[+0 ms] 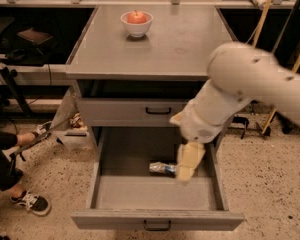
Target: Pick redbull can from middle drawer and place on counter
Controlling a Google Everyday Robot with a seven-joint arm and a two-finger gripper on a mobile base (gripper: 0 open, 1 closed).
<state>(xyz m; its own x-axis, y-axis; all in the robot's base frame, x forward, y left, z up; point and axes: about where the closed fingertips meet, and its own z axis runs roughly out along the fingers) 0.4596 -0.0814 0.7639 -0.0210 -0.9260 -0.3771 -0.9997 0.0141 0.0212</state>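
Observation:
The redbull can (161, 168) lies on its side on the floor of the open middle drawer (140, 194), toward the back right. My gripper (185, 171) hangs down from the cream arm (240, 89) into the drawer, right beside the can's right end, and hides that end. Whether it touches the can I cannot tell. The counter (180, 44) is the flat grey top of the cabinet above.
A white bowl with a red apple (136, 23) stands at the counter's back left. A shallower closed drawer front (135, 111) sits above the open drawer. A person's leg and shoe (30, 201) are on the floor at left. Poles (264, 14) lean at right.

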